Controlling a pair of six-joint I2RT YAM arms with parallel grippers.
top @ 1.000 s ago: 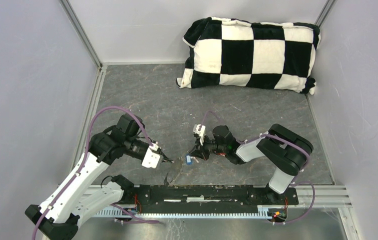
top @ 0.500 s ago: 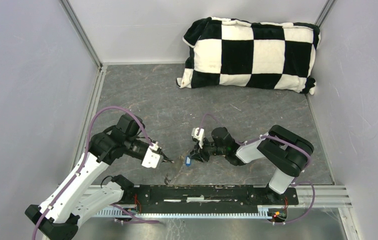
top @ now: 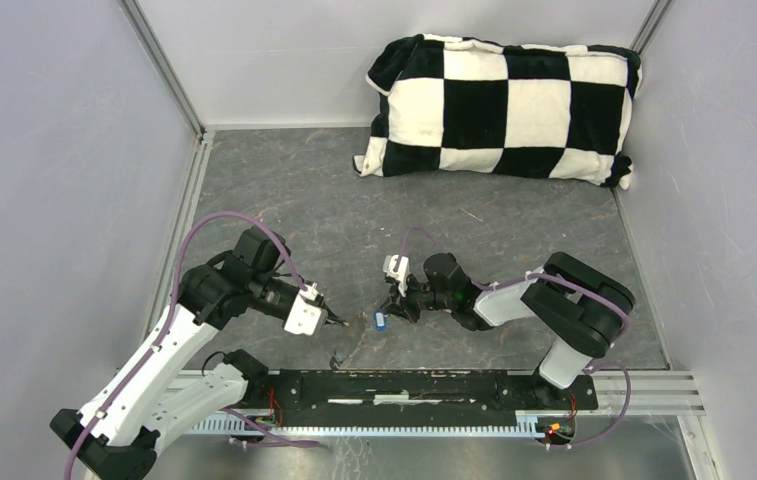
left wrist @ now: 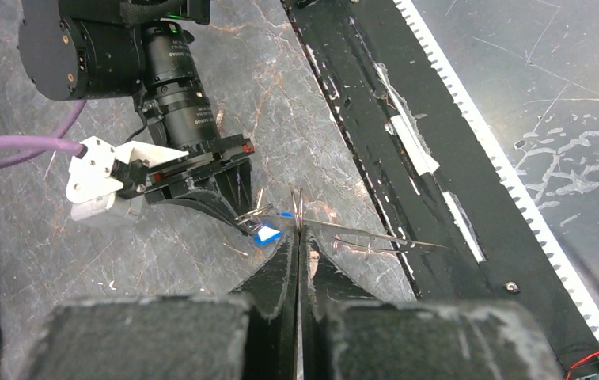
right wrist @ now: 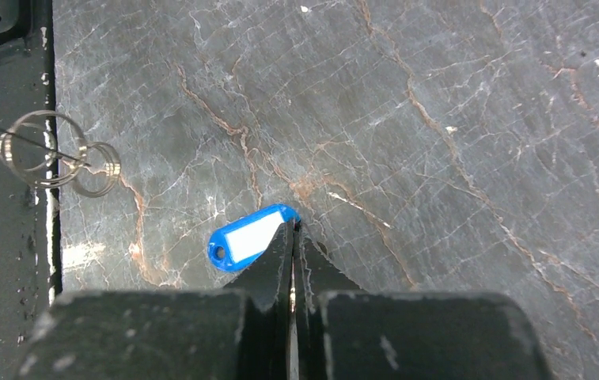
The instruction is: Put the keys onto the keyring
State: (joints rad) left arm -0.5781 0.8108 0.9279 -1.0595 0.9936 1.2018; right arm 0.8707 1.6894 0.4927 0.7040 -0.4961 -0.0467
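Note:
The blue key has a blue plastic head with a white label. My right gripper is shut beside its far end, and the key lies on the floor. It also shows in the top view and the left wrist view. My left gripper is shut on the keyring, a thin silvery loop seen edge-on. A fine wire runs from it to small silvery rings by the rail. The two grippers, left and right, face each other well apart. The red key is out of view.
A black-and-white checkered pillow lies at the back right. A black rail runs along the near edge, close to the rings, and shows in the left wrist view. Grey walls close in the left and right sides.
My right wrist has stayed by the blue key. The keyring loop under my left gripper now looks thinner, turned edge-on. The left arm has hardly moved.

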